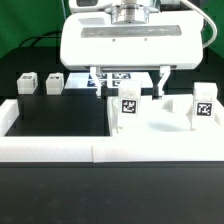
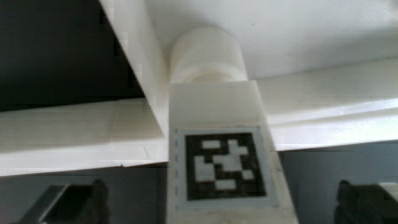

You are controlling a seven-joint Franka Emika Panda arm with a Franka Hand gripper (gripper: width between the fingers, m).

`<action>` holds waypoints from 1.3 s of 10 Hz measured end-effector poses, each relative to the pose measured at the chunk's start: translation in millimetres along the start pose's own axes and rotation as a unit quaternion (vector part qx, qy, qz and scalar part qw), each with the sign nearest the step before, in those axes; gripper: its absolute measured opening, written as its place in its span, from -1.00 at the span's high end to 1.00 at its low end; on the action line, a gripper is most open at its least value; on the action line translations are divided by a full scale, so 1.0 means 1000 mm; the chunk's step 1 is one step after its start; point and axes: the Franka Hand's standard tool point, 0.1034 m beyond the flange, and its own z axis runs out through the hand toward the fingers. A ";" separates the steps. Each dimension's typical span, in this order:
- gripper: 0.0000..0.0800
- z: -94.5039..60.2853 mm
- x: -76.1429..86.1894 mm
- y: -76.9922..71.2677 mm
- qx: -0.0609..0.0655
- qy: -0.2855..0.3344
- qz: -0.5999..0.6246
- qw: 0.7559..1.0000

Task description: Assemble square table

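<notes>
Nearest the exterior camera runs a long low white wall (image 1: 60, 150), crossing the frame at six o'clock. The square table's slab (image 1: 155, 128) lies flat just behind it, toward the exterior view's right. Three pieces stand up from the slab. One is a white leg (image 1: 128, 106) with a black-and-white tag on its near face. A second tagged leg (image 1: 205, 108) stands at three o'clock of the first, and between them is a plain white upright (image 1: 172, 104) with no tag showing on the face turned this way. Whether these are fastened to the slab or only resting on it cannot be told. At twelve o'clock of the first leg hangs the gripper (image 1: 130, 90), its jaws spread wide and holding nothing, with one finger coming down on each side of the leg, clear of it. In the wrist view the leg (image 2: 222, 150) fills the middle, its tag toward the lens and its rounded end beyond. The dark fingers (image 2: 71, 203) sit well out at either side, with open gaps between them and the leg. At nine o'clock of the slab spreads the black mat (image 1: 55, 115). At ten o'clock, farther back, a small tagged block (image 1: 27, 82) and its twin (image 1: 54, 82) stand side by side, well apart from the slab. The marker board (image 1: 118, 77) lies flat at twelve o'clock behind the gripper, and green cloth (image 1: 25, 35) hangs beyond.
</notes>
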 end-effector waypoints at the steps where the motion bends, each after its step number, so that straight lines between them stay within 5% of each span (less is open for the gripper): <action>1: -0.62 0.000 0.000 0.000 0.000 0.000 0.000 1.000; 5: -0.62 0.000 -0.001 -0.001 0.001 -0.006 0.003 1.000; 10: -0.62 -0.002 0.010 -0.019 0.035 -0.167 0.046 0.984; 13: -0.62 0.000 0.007 -0.004 0.042 -0.277 0.041 0.959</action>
